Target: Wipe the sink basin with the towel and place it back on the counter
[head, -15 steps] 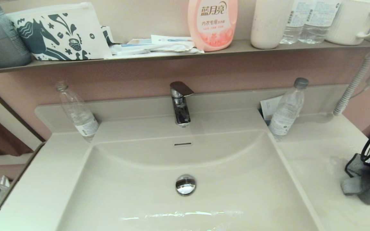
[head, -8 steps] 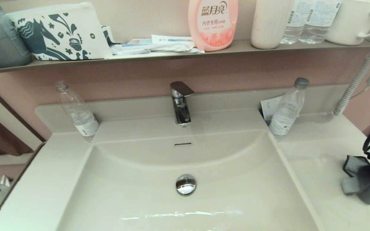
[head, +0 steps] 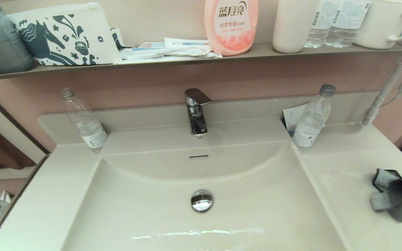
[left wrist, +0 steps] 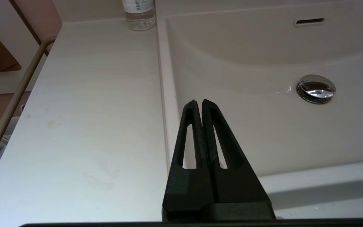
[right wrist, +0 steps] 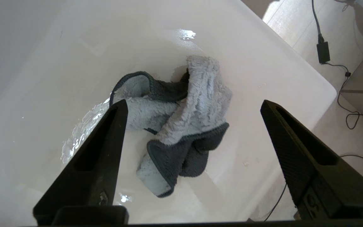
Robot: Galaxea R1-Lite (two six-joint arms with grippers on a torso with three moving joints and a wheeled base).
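1. Crumpled, the towel (head: 394, 195) lay on the counter (head: 340, 181) at lower right, beside the basin (head: 145, 205).
2. Right gripper (right wrist: 194, 107) hung above it, jaws wide, empty.
3. Left gripper (left wrist: 199, 104), jaws closed, sat parked over the basin's edge.
4. Task looked finished; next, likely only retreat.

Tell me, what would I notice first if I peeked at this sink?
Probably the crumpled grey towel lying on the counter to the right of the big sink basin. The right gripper hangs above it, fingers wide open. Then the pink bottle on the shelf.
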